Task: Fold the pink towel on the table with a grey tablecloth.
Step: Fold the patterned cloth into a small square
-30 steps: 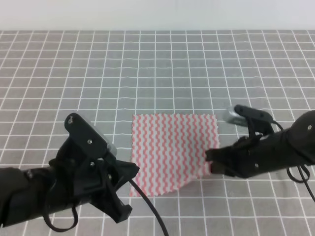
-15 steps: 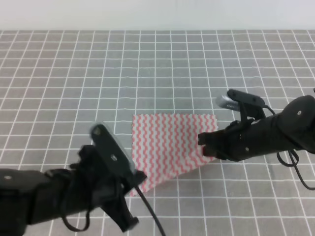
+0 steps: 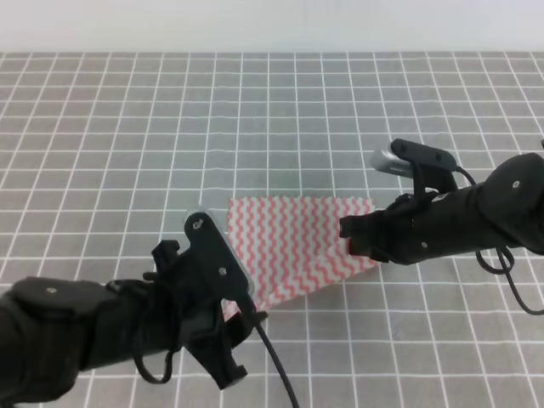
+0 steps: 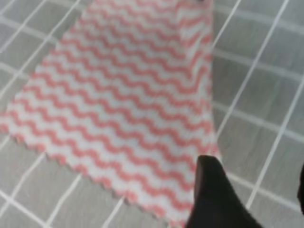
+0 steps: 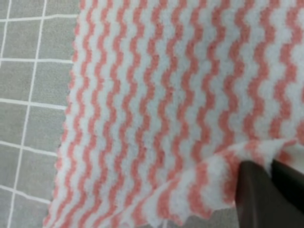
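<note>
The towel lies near the middle of the counter, mostly flat, its far edge straight along the grid. The fold has only begun. The right gripper has its fingers pinched on the near right corner, and in the right wrist view that corner is bunched up off the cloth beneath. The near edge now slants, so the corner looks lifted and drawn inward, but no crease is laid down yet. The left gripper sits at the near left corner; one dark finger rests at the cloth's edge, though whether it grips anything I cannot tell, since the view is blurred. Left to do: carry the near side over to the far edge and flatten it.
</note>
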You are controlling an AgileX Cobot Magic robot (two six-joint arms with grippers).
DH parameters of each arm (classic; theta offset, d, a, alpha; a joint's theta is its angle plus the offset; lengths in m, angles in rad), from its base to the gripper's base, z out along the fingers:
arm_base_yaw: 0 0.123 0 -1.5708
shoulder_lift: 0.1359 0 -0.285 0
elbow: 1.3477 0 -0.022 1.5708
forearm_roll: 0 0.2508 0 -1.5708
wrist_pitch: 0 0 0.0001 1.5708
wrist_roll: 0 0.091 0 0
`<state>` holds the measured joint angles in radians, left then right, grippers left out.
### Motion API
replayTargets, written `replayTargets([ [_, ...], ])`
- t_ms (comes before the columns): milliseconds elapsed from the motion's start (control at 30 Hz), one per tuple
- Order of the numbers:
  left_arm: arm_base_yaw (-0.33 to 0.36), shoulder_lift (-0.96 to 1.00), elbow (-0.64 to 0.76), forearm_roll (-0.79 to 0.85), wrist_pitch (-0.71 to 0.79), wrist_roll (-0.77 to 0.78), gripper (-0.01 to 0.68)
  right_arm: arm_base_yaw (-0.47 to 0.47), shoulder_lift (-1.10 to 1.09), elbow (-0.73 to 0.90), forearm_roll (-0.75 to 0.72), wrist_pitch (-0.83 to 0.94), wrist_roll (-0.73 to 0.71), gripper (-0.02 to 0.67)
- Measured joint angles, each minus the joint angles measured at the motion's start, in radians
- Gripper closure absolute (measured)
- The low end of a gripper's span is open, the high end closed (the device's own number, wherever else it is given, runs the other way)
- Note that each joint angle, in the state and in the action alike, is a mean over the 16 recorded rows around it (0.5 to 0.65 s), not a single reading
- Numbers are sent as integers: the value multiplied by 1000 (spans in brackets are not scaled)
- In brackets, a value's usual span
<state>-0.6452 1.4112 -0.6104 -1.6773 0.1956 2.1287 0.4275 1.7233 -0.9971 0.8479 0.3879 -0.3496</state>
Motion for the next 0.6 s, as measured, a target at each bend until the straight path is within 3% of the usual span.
replayTargets([
  [133, 0, 31, -3, 0, -22, 43, 308, 0, 0, -1, -2, -1, 0, 663],
  [600, 0, 138, -44, -2, -105, 140, 295, 0, 0, -1, -3, -4, -11, 662],
])
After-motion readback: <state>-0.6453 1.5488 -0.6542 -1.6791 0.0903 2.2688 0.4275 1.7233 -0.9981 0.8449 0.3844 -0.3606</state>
